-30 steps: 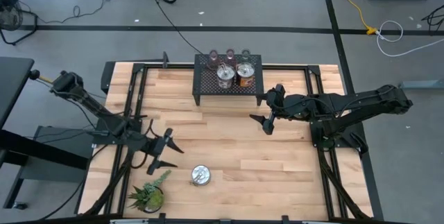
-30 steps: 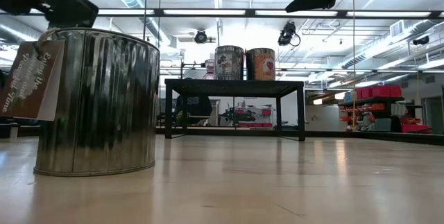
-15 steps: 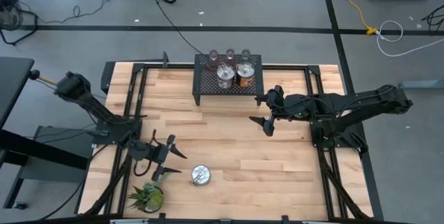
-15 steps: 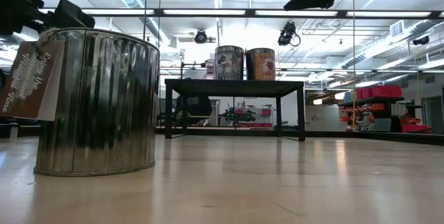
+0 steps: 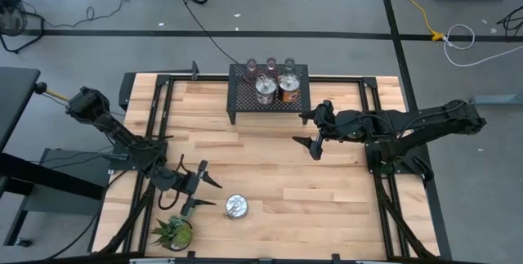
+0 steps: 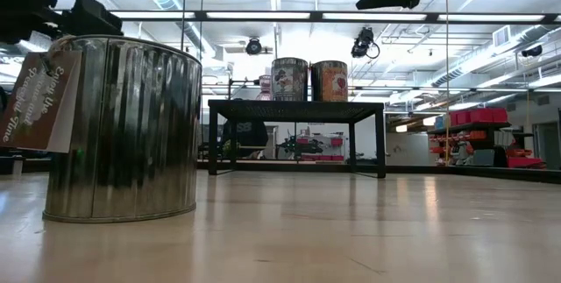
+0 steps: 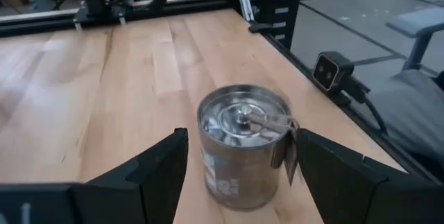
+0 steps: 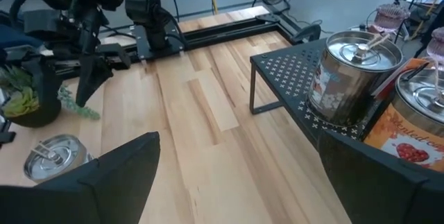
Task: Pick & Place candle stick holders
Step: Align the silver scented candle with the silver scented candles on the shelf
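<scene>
High view puts the last silvery tin holder (image 5: 237, 207) at lower centre of the table (image 5: 270, 166), with the left gripper (image 5: 196, 188) just to its left, fingers spread wide. For a sound grasp, it should centre the tin between both fingers, clear of the paper tag (image 7: 286, 156). The right gripper (image 5: 315, 139) waits open below the rack (image 5: 268, 96), where other holders stand.
</scene>
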`<act>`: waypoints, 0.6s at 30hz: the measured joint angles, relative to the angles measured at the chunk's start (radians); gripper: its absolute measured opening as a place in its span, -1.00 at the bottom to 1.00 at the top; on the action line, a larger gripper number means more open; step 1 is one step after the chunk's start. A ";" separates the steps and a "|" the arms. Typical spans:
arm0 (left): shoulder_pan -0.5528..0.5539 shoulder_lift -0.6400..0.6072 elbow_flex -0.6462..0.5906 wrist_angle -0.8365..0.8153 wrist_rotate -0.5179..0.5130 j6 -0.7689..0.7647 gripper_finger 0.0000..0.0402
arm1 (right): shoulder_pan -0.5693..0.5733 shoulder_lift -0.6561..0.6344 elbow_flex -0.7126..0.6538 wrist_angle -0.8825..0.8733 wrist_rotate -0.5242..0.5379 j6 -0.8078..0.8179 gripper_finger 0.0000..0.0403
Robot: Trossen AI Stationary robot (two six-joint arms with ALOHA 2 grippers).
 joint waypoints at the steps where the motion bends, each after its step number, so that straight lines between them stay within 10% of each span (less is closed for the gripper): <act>1: 0.000 0.012 0.000 0.017 0.000 0.003 0.34 | 0.000 0.000 0.000 0.001 0.000 0.000 0.93; 18: 0.000 0.255 0.000 0.299 -0.130 -0.055 0.65 | 0.000 0.000 0.000 0.002 0.001 0.000 0.93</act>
